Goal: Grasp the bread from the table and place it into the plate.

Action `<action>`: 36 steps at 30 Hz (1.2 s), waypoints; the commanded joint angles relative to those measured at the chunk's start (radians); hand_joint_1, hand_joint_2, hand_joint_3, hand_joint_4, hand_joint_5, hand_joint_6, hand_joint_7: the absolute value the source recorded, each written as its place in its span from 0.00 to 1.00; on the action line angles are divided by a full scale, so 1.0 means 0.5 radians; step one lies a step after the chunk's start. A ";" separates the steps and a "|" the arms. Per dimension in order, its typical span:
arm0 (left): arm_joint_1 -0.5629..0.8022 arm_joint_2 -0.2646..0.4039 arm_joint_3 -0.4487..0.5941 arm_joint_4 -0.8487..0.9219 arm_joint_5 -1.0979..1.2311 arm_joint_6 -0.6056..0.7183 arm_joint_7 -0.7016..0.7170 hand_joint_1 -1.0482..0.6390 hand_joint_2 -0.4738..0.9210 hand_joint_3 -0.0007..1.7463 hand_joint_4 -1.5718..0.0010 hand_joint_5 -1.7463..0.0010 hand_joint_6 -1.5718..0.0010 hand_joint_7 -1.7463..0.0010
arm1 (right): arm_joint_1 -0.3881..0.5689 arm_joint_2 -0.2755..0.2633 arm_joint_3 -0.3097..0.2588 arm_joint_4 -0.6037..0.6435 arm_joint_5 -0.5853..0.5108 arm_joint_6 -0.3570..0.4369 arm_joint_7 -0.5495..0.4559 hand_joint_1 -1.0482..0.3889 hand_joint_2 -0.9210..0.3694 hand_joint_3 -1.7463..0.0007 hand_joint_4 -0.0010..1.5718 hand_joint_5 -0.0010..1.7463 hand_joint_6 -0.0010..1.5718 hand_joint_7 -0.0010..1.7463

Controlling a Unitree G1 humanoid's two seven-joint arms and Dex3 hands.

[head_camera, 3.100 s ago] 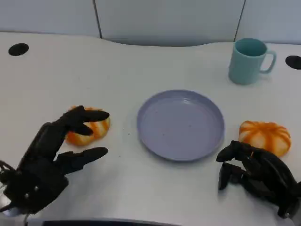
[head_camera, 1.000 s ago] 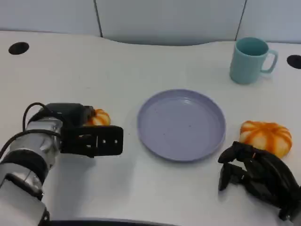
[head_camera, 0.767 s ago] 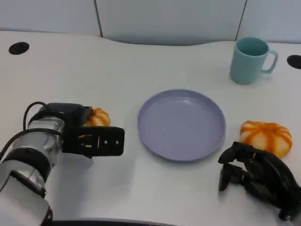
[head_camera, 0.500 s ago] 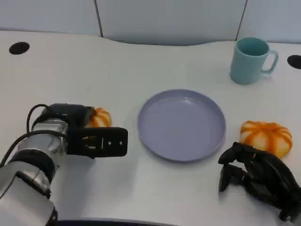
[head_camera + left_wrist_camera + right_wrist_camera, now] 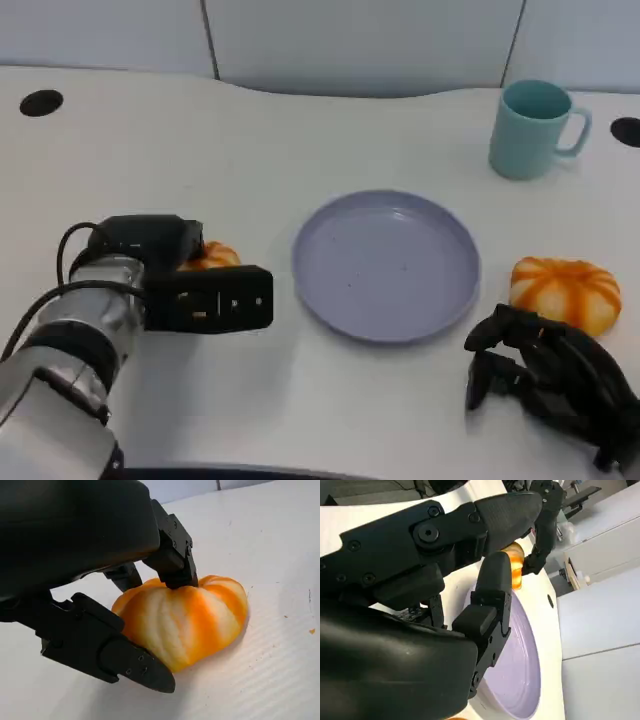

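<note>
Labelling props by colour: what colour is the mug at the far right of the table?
The mug is light teal, clearest in the head view.

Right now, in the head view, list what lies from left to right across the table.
Left hand on a bread → plate → mug, far side → second bread with the right hand in front of it.

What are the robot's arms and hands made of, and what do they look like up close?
The left forearm is a ribbed silver cylinder with a thin black cable looping beside it. Both the left hand and the right hand are matte black, built from blocky jointed segments with small round screws visible, growing from a smooth rounded black shell.
</note>
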 commanded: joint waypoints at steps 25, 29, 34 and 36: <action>0.050 0.116 0.347 -0.077 -0.330 -0.434 0.409 0.51 0.61 0.68 0.53 0.00 0.63 0.00 | 0.082 0.017 0.033 0.024 -0.012 0.069 -0.068 0.38 0.00 0.94 0.39 0.90 0.48 0.57; 0.017 0.111 0.315 -0.110 -0.291 -0.533 0.475 0.53 0.68 0.57 0.54 0.00 0.62 0.00 | 0.078 0.000 0.045 0.015 -0.019 0.092 -0.076 0.37 0.00 0.94 0.37 0.91 0.47 0.58; -0.046 0.066 0.252 -0.127 -0.223 -0.603 0.586 0.55 0.74 0.43 0.51 0.00 0.60 0.00 | 0.062 -0.013 0.038 0.054 -0.006 0.079 -0.043 0.37 0.00 0.94 0.38 0.92 0.47 0.58; -0.081 0.047 0.226 -0.130 -0.199 -0.623 0.575 0.55 0.76 0.41 0.49 0.00 0.60 0.00 | 0.059 -0.015 0.041 0.064 -0.017 0.065 -0.052 0.37 0.00 0.94 0.38 0.94 0.47 0.58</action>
